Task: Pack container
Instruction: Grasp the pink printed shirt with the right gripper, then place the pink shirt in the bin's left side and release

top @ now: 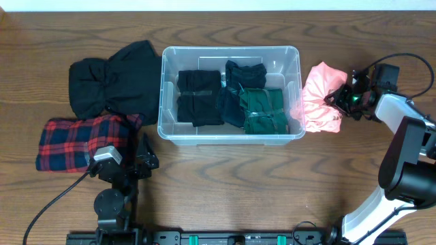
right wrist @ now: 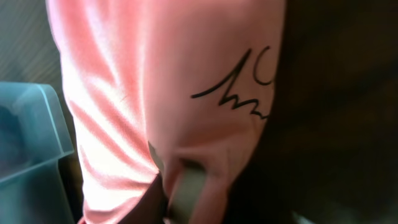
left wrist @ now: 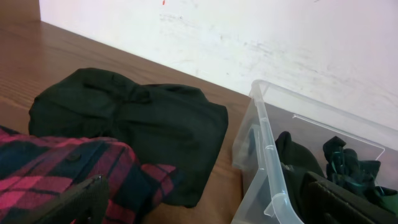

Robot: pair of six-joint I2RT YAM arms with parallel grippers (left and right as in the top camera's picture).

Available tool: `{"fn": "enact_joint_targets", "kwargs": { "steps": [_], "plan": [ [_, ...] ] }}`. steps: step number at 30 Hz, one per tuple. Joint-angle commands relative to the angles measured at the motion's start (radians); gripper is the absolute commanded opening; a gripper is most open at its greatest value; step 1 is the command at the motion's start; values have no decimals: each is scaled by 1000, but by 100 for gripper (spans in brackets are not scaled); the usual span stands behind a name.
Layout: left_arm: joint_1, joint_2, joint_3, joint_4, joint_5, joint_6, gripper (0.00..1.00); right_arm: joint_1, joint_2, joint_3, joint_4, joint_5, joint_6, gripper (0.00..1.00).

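Observation:
The clear plastic container (top: 230, 56) stands mid-table and holds folded dark garments and a green one (top: 264, 109); its corner shows in the left wrist view (left wrist: 264, 155). A pink garment (top: 320, 95) lies against the container's right wall. My right gripper (top: 340, 97) is shut on the pink garment's right edge; the cloth fills the right wrist view (right wrist: 155, 93). My left gripper (top: 139, 162) is open and empty near the front left, just right of the red plaid garment (top: 78, 139). A black garment (top: 112, 82) lies left of the container.
The plaid garment (left wrist: 56, 174) and black garment (left wrist: 130, 118) lie close together on the left of the wooden table (top: 272, 184). A white wall (left wrist: 280, 43) shows behind the table in the left wrist view.

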Motion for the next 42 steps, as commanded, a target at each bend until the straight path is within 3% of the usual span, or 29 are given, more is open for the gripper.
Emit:
{"fn": "enact_joint_targets", "kwargs": {
  "steps": [1, 7, 13, 16, 18, 23, 27, 31, 35, 39, 41, 42],
  "plan": [
    [5, -6, -32, -14, 6, 14, 98, 6, -38, -8, -65, 47, 27, 11],
    [5, -6, -32, -14, 6, 14, 98, 52, -362, -8, -175, 47, 33, 8],
    [5, -6, -32, -14, 6, 14, 98, 225, -721, -8, -170, 63, 76, 9],
    [5, -6, -32, -14, 6, 14, 98, 334, -801, -8, -124, 65, 123, 8],
    [5, -6, -32, -14, 6, 14, 98, 412, -809, -8, -89, 75, 182, 2],
    [5, -6, -32, -14, 6, 14, 98, 638, -700, -9, 74, 175, 311, 4],
    [5, -6, -32, -14, 6, 14, 98, 781, -514, -9, 278, 181, 403, 4],
    [5, -6, -32, -14, 6, 14, 98, 856, -320, -9, 472, 181, 529, 1],
    [5, -6, -32, -14, 7, 14, 98, 882, -150, -8, 659, 140, 650, 8],
    [5, -6, -32, -14, 6, 14, 98, 886, -21, -8, 786, 69, 713, 17],
    [5, -6, -32, -14, 6, 14, 98, 881, 26, -8, 786, 55, 705, 47],
    [5, -6, -32, -14, 6, 14, 98, 876, 35, -8, 786, 33, 691, 54]
  ]
}}
